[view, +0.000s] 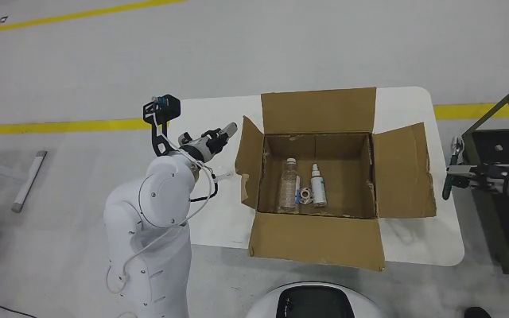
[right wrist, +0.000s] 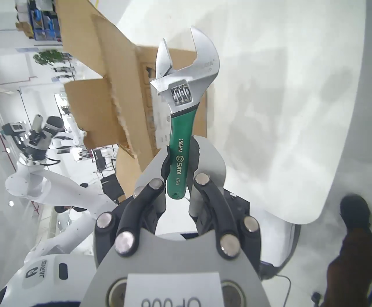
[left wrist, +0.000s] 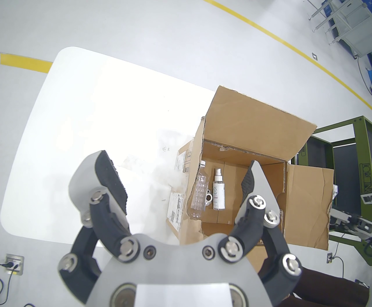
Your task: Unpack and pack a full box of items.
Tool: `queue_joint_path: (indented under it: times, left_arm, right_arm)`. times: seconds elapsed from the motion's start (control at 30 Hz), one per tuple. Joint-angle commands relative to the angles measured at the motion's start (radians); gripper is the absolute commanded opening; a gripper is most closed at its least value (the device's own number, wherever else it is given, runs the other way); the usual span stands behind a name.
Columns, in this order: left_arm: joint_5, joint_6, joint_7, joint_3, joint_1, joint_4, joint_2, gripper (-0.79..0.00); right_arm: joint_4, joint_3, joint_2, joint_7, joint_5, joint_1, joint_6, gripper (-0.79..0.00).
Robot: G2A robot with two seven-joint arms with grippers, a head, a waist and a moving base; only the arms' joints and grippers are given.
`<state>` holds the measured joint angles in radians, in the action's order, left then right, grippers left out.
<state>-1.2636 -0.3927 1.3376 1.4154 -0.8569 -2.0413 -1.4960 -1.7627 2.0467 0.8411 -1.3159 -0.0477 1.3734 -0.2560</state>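
Ahead of your spread left gripper [left wrist: 177, 162], bottles [left wrist: 199, 193] seemingly await unpacking in the box [left wrist: 255, 122]; your right gripper [right wrist: 181, 154] pinches the wrench [right wrist: 186, 96] outside.

Smooth pale grey floor [view: 238, 48] spreads across the top view. A yellow line [view: 64, 126] runs level through the middle left and resumes at the right edge; a slanting yellow line [view: 79, 13] crosses the upper left corner. A white round-cornered table [view: 445, 246] sits centre-right, brightly lit. A dark green metal rack [view: 495, 155] stands at the right edge, just beside it. A grey bar [view: 29, 181] lies at the left edge. The wrist views add a floor socket [left wrist: 14, 264], blue shelving [left wrist: 345, 26] and a potted plant [right wrist: 48, 56]
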Motion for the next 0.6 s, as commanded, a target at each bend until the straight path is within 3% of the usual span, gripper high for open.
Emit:
queue_joint_path:
  times: [0.0,0.33,0.43,0.57]
  left_arm:
    - [0.0,0.0,0.0,0.0,0.0,0.0,0.0,0.0]
    - [0.0,0.0,0.0,0.0,0.0,0.0,0.0,0.0]
    - [0.0,0.0,0.0,0.0,0.0,0.0,0.0,0.0]
    - [0.0,0.0,0.0,0.0,0.0,0.0,0.0,0.0]
  right_arm:
    - [-0.048,0.033,-0.002,0.027,0.005,0.012,-0.024,-0.785]
    - [-0.198,0.113,-0.007,0.08,-0.07,0.058,-0.031,-0.785]
    - [-0.225,0.061,-0.011,0.047,-0.106,0.057,-0.012,-0.785]
    - [-0.285,-0.088,-0.024,0.003,-0.065,0.007,-0.049,-0.785]
